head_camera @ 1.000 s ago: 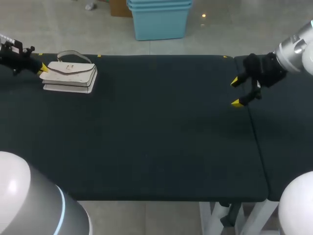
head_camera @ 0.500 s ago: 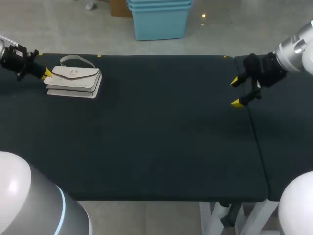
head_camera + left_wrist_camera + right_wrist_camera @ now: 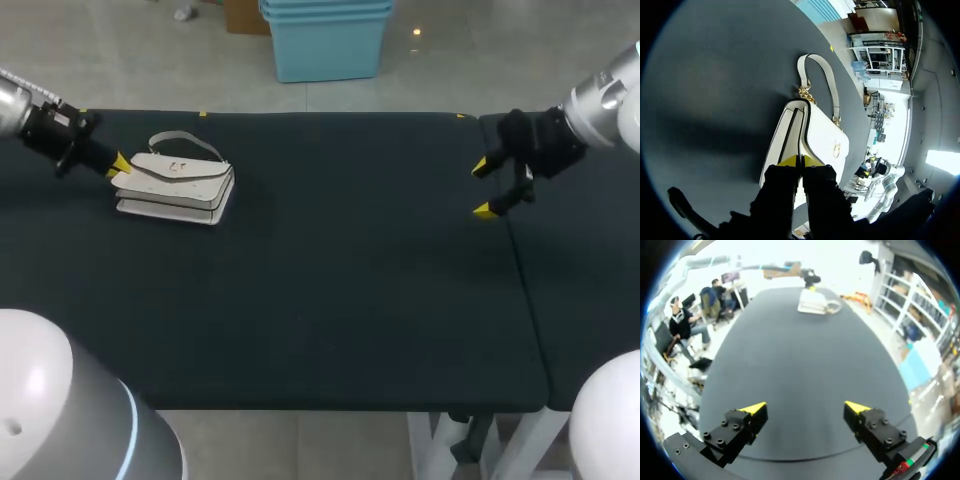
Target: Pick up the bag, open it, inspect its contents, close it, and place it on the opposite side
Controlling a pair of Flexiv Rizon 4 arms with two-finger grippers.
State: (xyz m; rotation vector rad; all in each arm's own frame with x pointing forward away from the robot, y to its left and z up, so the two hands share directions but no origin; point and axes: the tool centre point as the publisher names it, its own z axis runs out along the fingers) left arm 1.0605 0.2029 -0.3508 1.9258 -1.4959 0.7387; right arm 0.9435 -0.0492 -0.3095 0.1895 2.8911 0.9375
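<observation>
The dark table (image 3: 330, 300) takes almost the whole head view, and near its right side a seam (image 3: 520, 280) runs from the far edge to the near edge. My left arm (image 3: 40, 125) comes in at the far left corner, and my right arm (image 3: 600, 105) comes in at the far right. The white bag (image 3: 175, 185) is in the far left part of the table, well apart from the right arm, with only bare dark cloth between them. It is flat, with the flap turned up, but I cannot tell if it rests on the cloth or is a little raised. The left gripper (image 3: 118, 165) is at the left end of the bag. In the left wrist view its two yellow tips stand almost together, pressed from two sides on a thin dark-edged border of the bag. The right gripper (image 3: 482, 187) hangs above the table just beside the seam, its jaws wide apart with nothing between them. The curved handle (image 3: 832, 85) lies beside the bag's far side, joined to it by a short gold chain (image 3: 805, 92). On the flap there is a small round gold clasp (image 3: 837, 148), too small to read any mark on it. Three tiny yellow marks (image 3: 205, 114) sit on the far edge of the table.
</observation>
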